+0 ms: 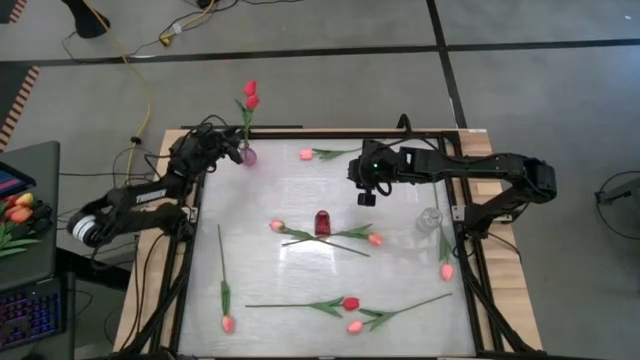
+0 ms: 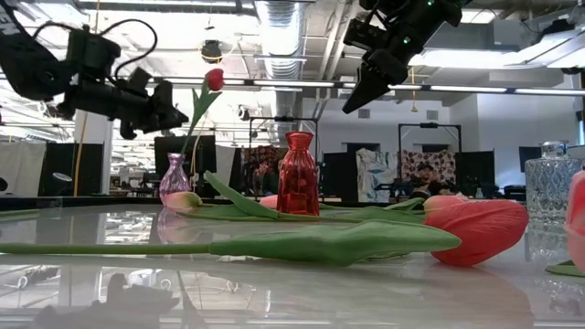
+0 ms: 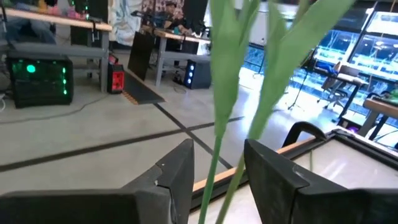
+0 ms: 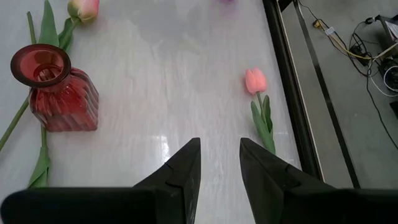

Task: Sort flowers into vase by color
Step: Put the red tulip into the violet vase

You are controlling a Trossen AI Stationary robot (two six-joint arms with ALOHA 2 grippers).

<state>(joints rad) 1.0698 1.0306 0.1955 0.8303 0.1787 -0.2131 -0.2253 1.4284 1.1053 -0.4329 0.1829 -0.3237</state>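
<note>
Two red flowers [image 3: 217,112] between left gripper [image 3: 217,180] fingers

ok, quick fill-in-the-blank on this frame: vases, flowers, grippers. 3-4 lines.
1. The red tulips stand in the ___ vase at the table's back left.
2. The left gripper has its fingers open on either side of those tulips' ___.
3. The red vase holds ___ flowers.
4. The right gripper hovers open, holding ___.

Missing words: purple; stems; no; nothing
</note>
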